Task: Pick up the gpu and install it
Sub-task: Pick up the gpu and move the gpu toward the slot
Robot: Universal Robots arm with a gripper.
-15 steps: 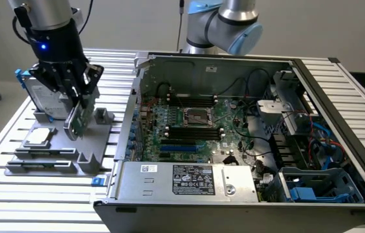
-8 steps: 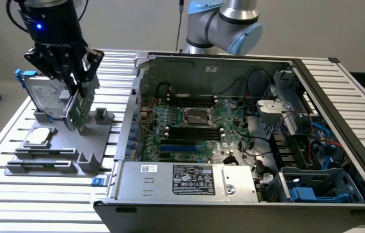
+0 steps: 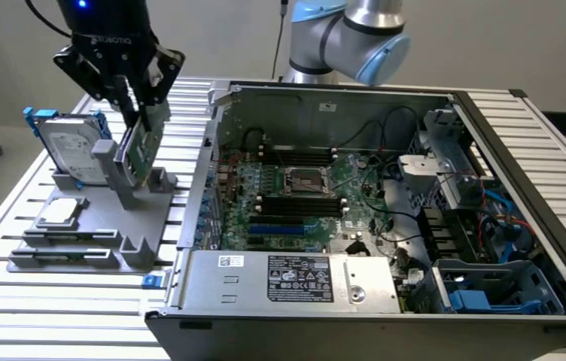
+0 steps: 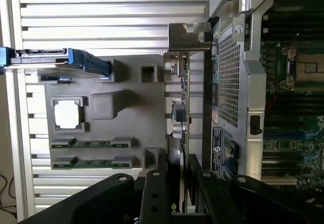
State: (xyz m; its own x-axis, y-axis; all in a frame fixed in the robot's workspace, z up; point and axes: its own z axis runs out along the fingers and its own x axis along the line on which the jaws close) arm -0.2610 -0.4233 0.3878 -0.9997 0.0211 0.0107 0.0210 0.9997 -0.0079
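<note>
End effector [image 4: 178, 193] is grasping the gpu [image 4: 179, 113]: one finger on each face, no gap visible in the wrist view. The card hangs on edge directly under the end effector, its lower edge clear of the slot of the grey holder [image 4: 116, 102].

Step in hand is the carry to the case, the pick being done. Carry the card over to the case, now that the board is clear of the slot walls. Check the grip sits mid-card, clear of the silver end bracket [image 4: 187, 37] at the far end from the fingers.

Beside the end effector, away from the case, the hard drive [image 3: 67, 150] stands just beside the card, so allow no drift toward it. The CPU chip [image 4: 67, 114] lies lower on the same holder.

Beyond, on the other side, the open computer case [image 4: 230, 82] sits on the table [image 3: 62, 316], with its motherboard [image 3: 293, 195] exposed.
</note>
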